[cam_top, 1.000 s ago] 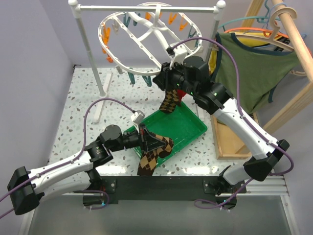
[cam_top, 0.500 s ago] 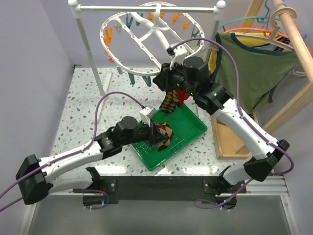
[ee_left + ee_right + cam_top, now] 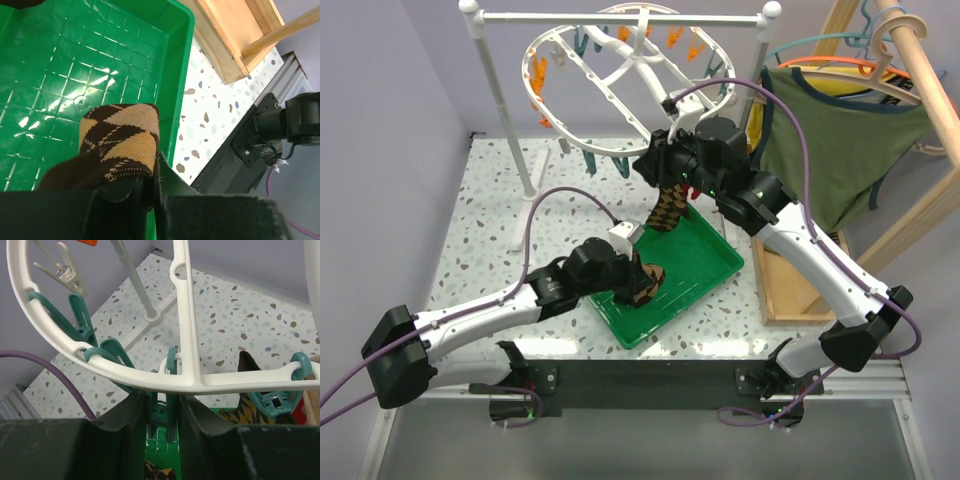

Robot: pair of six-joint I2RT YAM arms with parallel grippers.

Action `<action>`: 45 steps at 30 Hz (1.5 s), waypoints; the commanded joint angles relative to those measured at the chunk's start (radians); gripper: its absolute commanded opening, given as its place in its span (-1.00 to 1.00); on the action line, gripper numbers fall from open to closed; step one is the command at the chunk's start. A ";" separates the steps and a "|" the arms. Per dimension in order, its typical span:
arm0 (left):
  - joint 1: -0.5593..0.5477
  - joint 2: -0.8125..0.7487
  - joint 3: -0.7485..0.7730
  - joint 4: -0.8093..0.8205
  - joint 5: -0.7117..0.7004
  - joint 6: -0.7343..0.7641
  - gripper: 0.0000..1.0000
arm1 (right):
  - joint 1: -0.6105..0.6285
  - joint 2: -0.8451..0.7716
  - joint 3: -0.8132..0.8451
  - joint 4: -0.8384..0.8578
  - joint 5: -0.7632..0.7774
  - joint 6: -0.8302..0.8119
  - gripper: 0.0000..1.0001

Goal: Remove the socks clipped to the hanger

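The white oval plastic drying hanger [image 3: 186, 315] hangs above the green plastic tray [image 3: 100, 55]. A brown-and-tan checkered sock [image 3: 666, 208] hangs from the hanger's near rim, long axis vertical, directly below the right gripper [image 3: 162, 425] — the nearer arm. Its fingers pinch a teal plastic clothespin [image 3: 171, 365] beside the one that appears to hold that sock. The left gripper [image 3: 150, 180] is clenched on a second checkered sock [image 3: 120, 135], low over the tray — likely ready for release.
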 commanded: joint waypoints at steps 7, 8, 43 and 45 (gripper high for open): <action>0.005 -0.107 -0.060 0.027 -0.012 0.020 0.06 | 0.005 -0.034 0.008 0.014 -0.007 0.027 -1.00; 0.005 -0.133 -0.087 0.027 -0.006 0.020 0.07 | 0.005 -0.033 0.011 0.012 -0.026 0.027 -1.00; 0.002 0.373 0.124 0.880 -0.426 0.090 0.45 | 0.020 -0.025 0.045 0.010 -0.033 0.117 -1.00; 0.002 0.413 0.141 0.900 -0.452 0.098 0.47 | 0.020 -0.027 0.042 0.017 -0.036 0.123 -1.00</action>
